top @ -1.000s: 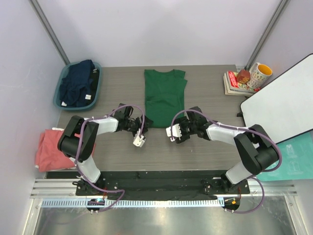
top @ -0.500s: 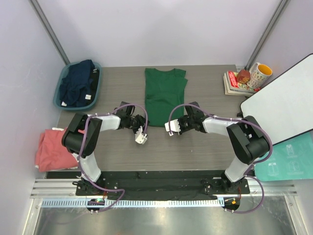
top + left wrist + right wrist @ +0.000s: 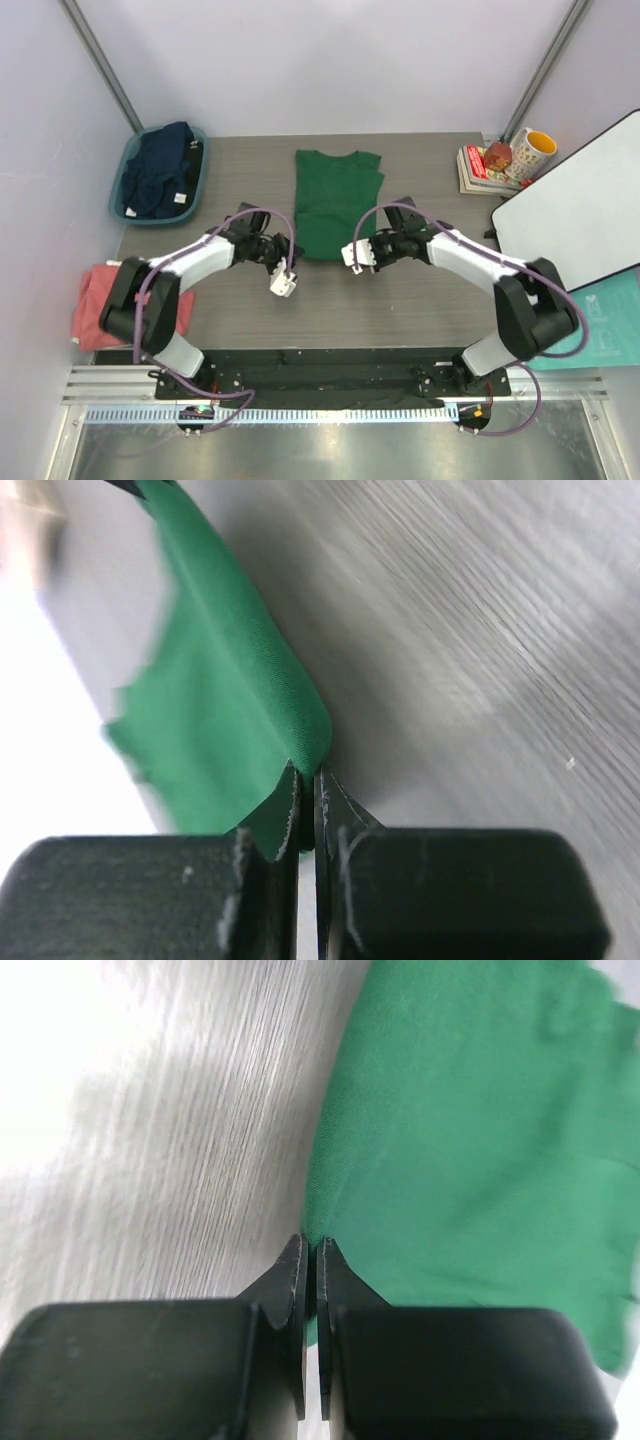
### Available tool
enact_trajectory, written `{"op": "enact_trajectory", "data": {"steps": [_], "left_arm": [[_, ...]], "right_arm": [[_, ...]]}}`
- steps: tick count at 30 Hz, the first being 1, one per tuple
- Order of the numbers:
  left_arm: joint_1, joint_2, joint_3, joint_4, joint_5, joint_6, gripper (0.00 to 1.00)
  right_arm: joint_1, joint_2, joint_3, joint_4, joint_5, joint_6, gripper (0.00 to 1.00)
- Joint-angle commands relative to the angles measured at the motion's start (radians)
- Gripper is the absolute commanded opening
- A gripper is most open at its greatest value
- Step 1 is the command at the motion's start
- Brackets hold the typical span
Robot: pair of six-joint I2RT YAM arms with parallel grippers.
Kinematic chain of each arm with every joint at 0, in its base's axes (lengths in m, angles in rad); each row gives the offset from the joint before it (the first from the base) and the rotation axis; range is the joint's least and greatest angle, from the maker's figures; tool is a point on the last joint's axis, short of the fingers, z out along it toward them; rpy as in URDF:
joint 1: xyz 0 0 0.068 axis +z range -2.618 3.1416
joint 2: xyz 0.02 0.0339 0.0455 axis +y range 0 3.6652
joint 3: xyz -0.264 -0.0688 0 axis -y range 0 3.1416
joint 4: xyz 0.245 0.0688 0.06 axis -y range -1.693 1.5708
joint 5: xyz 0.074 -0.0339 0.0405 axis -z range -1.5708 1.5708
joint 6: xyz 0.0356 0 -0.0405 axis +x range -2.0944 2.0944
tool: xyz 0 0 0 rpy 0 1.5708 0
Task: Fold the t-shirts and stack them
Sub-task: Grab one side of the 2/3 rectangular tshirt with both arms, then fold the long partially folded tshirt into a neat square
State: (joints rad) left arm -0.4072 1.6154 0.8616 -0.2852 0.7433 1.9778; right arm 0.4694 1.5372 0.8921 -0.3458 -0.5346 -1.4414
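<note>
Your left gripper (image 3: 305,775) has its jaws pressed together on a pinch of the dark green t-shirt (image 3: 338,198), at the shirt's near left corner. In the left wrist view the fabric rises in a small ridge that runs up into the fingertips. Your right gripper (image 3: 310,1247) is likewise closed on the same shirt at its near right edge, with a sliver of green showing between the jaws.

The green shirt lies spread on the middle of the counter (image 3: 430,300), collar toward the far side and near hem between your two grippers. Both arms reach inward from their bases and meet that hem from either side.

A navy t-shirt (image 3: 158,170) sits bunched in the teal tub (image 3: 126,172) at the far left corner. A salmon-pink t-shirt (image 3: 98,308) lies at the near left edge of the counter. At the far right you have a small pile of books (image 3: 480,170) and a mug (image 3: 534,152), next to a white board (image 3: 580,215).
</note>
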Motion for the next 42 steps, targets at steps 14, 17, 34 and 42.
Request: {"op": "enact_trajectory", "data": {"steps": [14,17,34,42], "left_arm": [[0.004,-0.492,0.116,-0.67,0.151,-0.134,0.0],[0.005,-0.479,0.109,-0.637,0.13,-0.151,0.0],[0.114,-0.057,0.287,-0.152,0.037,-0.273,0.0],[0.117,0.061,0.358,-0.04,0.047,-0.284,0.0]], "right_arm": [[0.035,-0.385,0.245,-0.534,-0.177,0.062,0.01],[0.054,-0.35,0.209,-0.365,-0.137,0.128,0.01],[0.0,0.003,0.288,0.046,0.093,0.03,0.01],[-0.035,0.109,0.317,0.221,0.14,0.047,0.01]]}}
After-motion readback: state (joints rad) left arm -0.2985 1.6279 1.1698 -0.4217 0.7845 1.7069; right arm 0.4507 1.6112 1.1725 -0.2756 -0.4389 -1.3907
